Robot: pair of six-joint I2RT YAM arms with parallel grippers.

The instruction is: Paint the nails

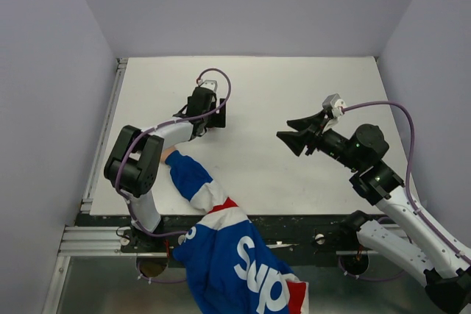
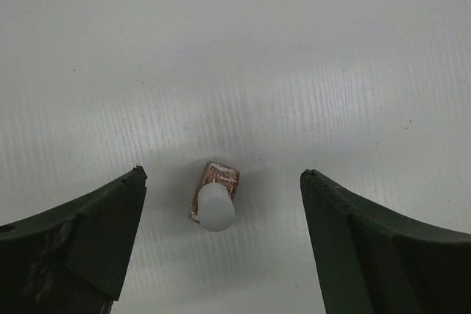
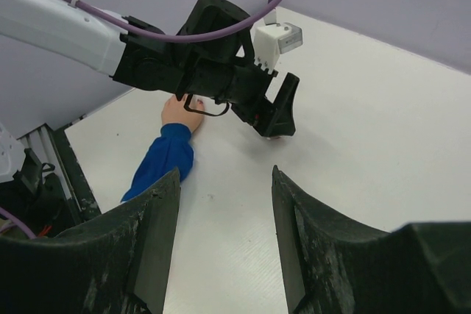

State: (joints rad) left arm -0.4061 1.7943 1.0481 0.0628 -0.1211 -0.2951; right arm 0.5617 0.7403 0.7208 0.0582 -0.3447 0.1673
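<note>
Nails (image 3: 196,101) on a live hand: brush contact only, no gripping

Top view: hand (image 1: 170,156) lies flat on the white table (image 1: 294,86) at the near left, mostly hidden under the left arm. Blue, white and red fabric sleeve (image 1: 202,189) trails toward the near edge. Left gripper (image 1: 210,112) sits beyond the hand, right gripper (image 1: 296,137) well apart.

Left wrist: jaws spread wide, with the small clear pinkish bottle (image 2: 217,185) and its rounded pale cap (image 2: 215,208) between them, untouched. Bottle likely light, glossy and tippy; the cap is the likely place to take hold.

Right wrist: jaws apart, nothing between. Nails at the fingertips, too small to resolve. Judged hard, smooth and tiny on soft skin; the hand may twitch, so use light strokes only.
</note>
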